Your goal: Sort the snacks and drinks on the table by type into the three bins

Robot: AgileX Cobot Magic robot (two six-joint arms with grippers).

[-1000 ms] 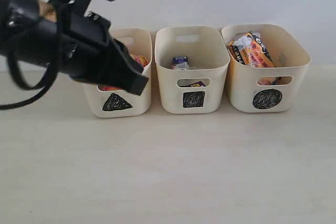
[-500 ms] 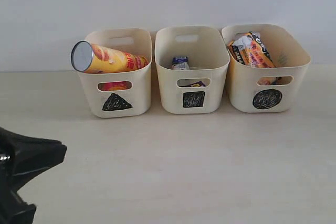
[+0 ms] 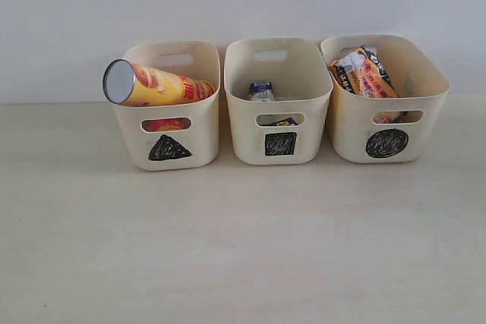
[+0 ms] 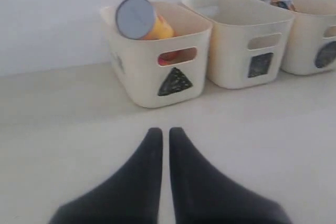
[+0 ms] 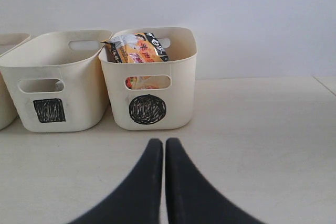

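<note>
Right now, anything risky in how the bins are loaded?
1. The yellow chip tube lies tilted in the triangle bin, its silver end sticking out past the rim; a bump could probably tip it onto the table.
2. The orange noodle bag stands above the rim of the circle bin, so it might get knocked out or slide out.

Three bins stand side by side at the far edge of the table (image 3: 243,240). The triangle bin (image 3: 199,123) on the left holds a yellow chip tube (image 3: 156,86) jutting over its left rim. The middle square bin (image 3: 243,123) holds a small carton (image 3: 261,91), and the right circle bin (image 3: 345,130) holds noodle bags (image 3: 364,72).
</note>
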